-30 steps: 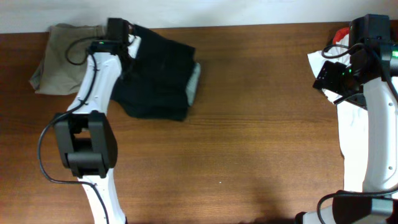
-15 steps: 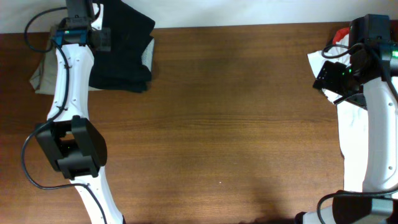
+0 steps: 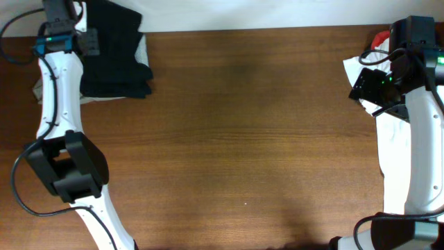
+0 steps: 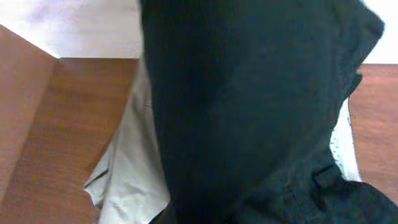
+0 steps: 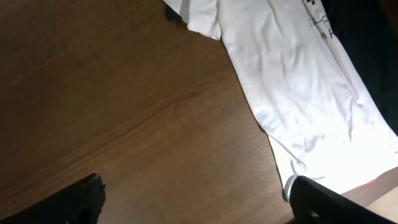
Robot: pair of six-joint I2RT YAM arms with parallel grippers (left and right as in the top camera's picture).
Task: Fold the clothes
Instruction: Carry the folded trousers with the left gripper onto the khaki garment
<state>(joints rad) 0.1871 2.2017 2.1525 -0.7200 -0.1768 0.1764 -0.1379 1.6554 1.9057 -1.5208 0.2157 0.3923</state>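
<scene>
The black garment (image 3: 114, 52) hangs from my left gripper over the table's far left corner, with pale lining at its right edge. It fills the left wrist view (image 4: 249, 106), where my fingers are hidden by the fabric. My left gripper (image 3: 87, 38) is at the garment's left side, shut on it. My right gripper (image 3: 371, 83) is open and empty at the far right, above bare wood (image 5: 199, 205) next to the white T-shirt.
A beige garment (image 3: 38, 87) lies mostly under the black one and my left arm. A white T-shirt with a small print (image 5: 298, 81) (image 3: 395, 128) lies along the right edge under my right arm. Something red (image 3: 380, 38) lies behind it.
My left gripper has pulled the black garment left and back, from beside the beige garment to over it. The right arm has not moved.
</scene>
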